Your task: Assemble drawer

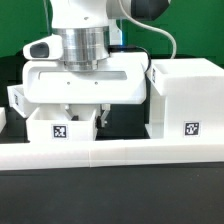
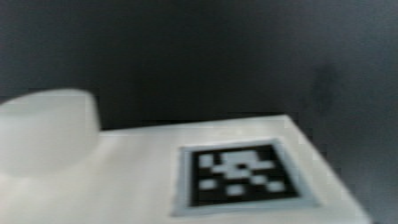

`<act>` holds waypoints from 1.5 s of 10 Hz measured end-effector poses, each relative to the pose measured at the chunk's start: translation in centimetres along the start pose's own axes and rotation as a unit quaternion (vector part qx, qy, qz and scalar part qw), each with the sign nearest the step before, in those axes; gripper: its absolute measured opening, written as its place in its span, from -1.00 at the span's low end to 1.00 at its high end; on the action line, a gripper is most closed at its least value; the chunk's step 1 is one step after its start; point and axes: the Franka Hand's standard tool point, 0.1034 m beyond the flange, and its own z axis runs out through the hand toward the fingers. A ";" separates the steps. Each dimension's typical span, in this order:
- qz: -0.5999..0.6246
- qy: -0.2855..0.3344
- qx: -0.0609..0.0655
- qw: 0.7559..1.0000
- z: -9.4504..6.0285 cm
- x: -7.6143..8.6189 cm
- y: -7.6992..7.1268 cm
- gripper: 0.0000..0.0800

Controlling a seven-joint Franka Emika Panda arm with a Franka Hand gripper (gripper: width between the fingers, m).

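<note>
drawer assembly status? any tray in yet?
Done: nothing visible yet; the housing stands apart on the exterior view's right. In hand: the claw is down at a small tray, beside the housing, not in it; grip unclear. Left: sliding trays into the housing.

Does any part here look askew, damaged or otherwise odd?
Nothing looks damaged. Only the white part at the exterior view's left edge seems tilted: its tag sits slanted, while the tray under the pincer and the housing stand square. It is cut off, so I cannot be sure.
</note>
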 end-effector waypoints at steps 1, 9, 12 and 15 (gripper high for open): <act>0.000 0.000 0.000 1.000 0.0 0.0 0.0 -0.50; -0.014 -0.002 0.000 1.000 -0.1 0.0 0.1 -0.90; -0.104 -0.018 0.004 0.994 -1.4 -0.3 0.3 -0.90; -0.130 -0.020 0.002 0.991 -1.1 -0.4 0.4 -0.90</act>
